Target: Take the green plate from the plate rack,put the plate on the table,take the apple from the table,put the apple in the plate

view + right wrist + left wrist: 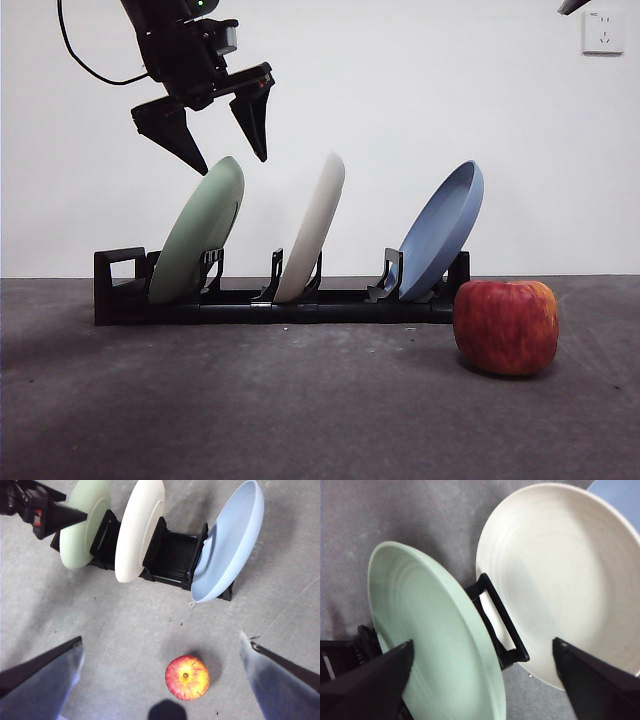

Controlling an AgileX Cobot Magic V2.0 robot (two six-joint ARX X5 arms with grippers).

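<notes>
1. the left gripper [228, 155] is seen in the front view high on the left, hung from a dark arm that enters from the top edge, with a black cable looping off behind it.
2. its two black jaws are pointed downward and spread wide apart, with nothing held between them.
3. the jaw tips are poised just above the top rim of the green plate [200, 243]; no contact can be made out.
4. in the left wrist view the same gripper [482, 655] is shown with one jaw on each side of the green plate's [435, 645] rim.
5. the green plate is seated in the plate rack [270, 298], in the end slot next to the squared handle loop, and is tilted, leaning toward the cream-white plate [312, 226].
6. the blue plate [443, 228] is held in the slot at the rack's other end, also tilted.
7. the apple [506, 326] is rested on the table [300, 410], stem up, near the blue-plate end of the rack and in front of it.
8. the right gripper [161, 652] is held high over the table, looking down at the apple [187, 677]; its jaws are spread wide and empty.
9. a white wall socket [603, 31] is seen at the upper right.
</notes>
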